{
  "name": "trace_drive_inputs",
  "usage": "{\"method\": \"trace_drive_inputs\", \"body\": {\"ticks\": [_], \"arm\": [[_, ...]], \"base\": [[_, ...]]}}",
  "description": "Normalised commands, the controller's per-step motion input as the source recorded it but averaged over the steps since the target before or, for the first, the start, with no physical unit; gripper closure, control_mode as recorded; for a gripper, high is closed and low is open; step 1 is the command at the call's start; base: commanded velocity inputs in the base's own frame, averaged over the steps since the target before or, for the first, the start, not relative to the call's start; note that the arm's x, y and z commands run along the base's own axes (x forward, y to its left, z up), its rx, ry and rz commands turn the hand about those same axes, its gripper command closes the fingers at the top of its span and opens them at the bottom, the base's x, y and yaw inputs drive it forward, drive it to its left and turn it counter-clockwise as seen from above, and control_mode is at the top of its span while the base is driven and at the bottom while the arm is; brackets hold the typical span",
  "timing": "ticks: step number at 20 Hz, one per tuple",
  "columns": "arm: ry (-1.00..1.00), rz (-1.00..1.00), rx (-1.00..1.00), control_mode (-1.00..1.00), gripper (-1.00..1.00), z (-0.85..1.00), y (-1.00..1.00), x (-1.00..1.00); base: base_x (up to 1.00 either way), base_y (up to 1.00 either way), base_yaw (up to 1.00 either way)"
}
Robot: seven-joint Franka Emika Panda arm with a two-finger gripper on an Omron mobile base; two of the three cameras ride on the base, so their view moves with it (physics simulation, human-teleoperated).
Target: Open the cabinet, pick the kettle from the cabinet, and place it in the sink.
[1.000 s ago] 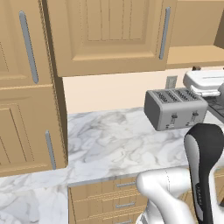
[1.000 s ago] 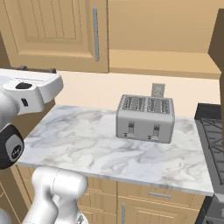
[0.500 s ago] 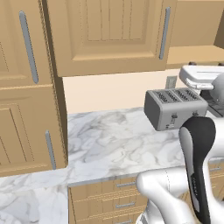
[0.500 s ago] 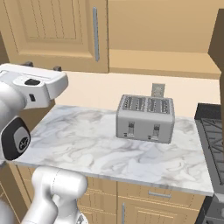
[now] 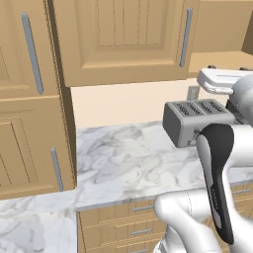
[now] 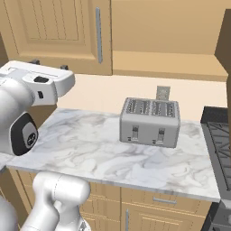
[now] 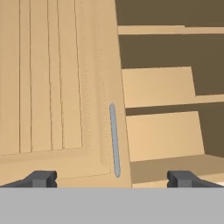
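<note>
The cabinet (image 5: 123, 39) hangs on the wall above the counter, its door shut, with a long grey bar handle (image 5: 186, 37) at the door's right edge. My gripper (image 6: 49, 64) is raised a little below the door, fingers pointing at the wall. In the hand view the cabinet door (image 7: 52, 87) sits at the left and the handle (image 7: 114, 140) stands upright just above my gripper (image 7: 111, 179). The jaws stand wide open with nothing between them, well apart from the handle. The kettle is hidden. The sink is out of view.
A boxy grey toaster (image 6: 150, 122) stands on the marble counter (image 6: 90, 149) below the cabinet. A tall wooden cabinet (image 5: 29, 99) flanks the counter on the left and a dark stove (image 6: 221, 140) on the right. Drawers (image 5: 133, 222) run under the counter.
The hand has risen a little towards the cabinet door. The jaws stay wide open and the door stays shut.
</note>
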Motion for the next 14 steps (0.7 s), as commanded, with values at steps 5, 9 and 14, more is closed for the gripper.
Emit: {"method": "trace_drive_inputs", "body": {"ticks": [5,9,14], "arm": [[0.0,0.0,0.0,-1.0,-1.0,0.0,-0.01,0.2],[0.0,0.0,0.0,-1.0,-1.0,0.0,-0.03,0.2],[0.0,0.0,0.0,-1.0,-1.0,0.0,-0.04,0.19]], "base": [[0.0,0.0,0.0],[0.0,0.0,0.0],[0.0,0.0,0.0]]}}
